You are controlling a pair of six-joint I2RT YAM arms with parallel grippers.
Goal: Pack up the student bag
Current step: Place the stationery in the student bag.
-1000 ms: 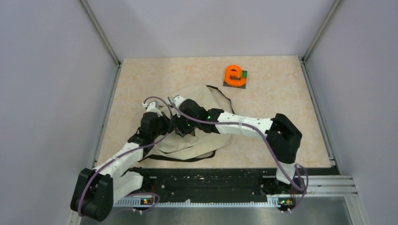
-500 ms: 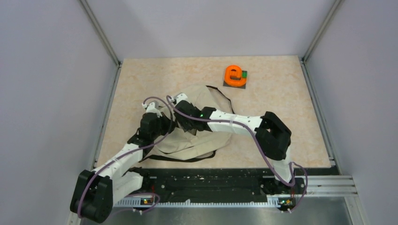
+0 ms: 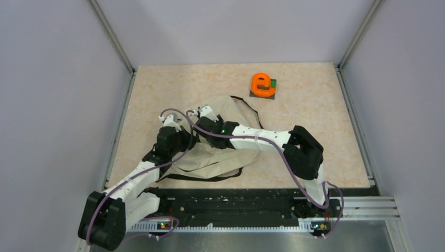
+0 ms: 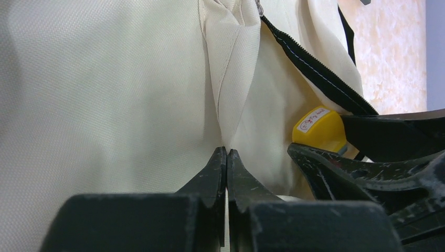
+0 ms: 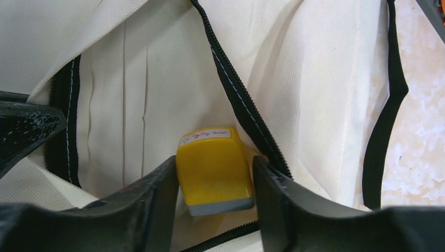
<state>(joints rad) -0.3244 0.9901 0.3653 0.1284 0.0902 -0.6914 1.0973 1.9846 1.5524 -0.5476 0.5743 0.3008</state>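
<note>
- Pinching a fold of woven cream cloth, gripped the student bag (image 3: 225,157) with the left gripper (image 4: 226,156), scuffed black fingertips pressed together.
- Lay crumpled at centre-left of the overhead frame: soft beige fabric, a black toothed zipper (image 5: 236,105), a black strap (image 5: 385,115).
- Not yet gripped, between the fingers of the right gripper (image 5: 214,163), half spread: a glossy yellow block (image 5: 212,173) with rounded corners, grey base and white label, just beside the zipper.
- Sat well apart at upper right: an orange loop-shaped item (image 3: 262,82) on a dark square base (image 3: 261,94).
- Rested on a mottled peach, stone-look table (image 3: 315,115), enclosed by plain pale grey walls (image 3: 52,105).
</note>
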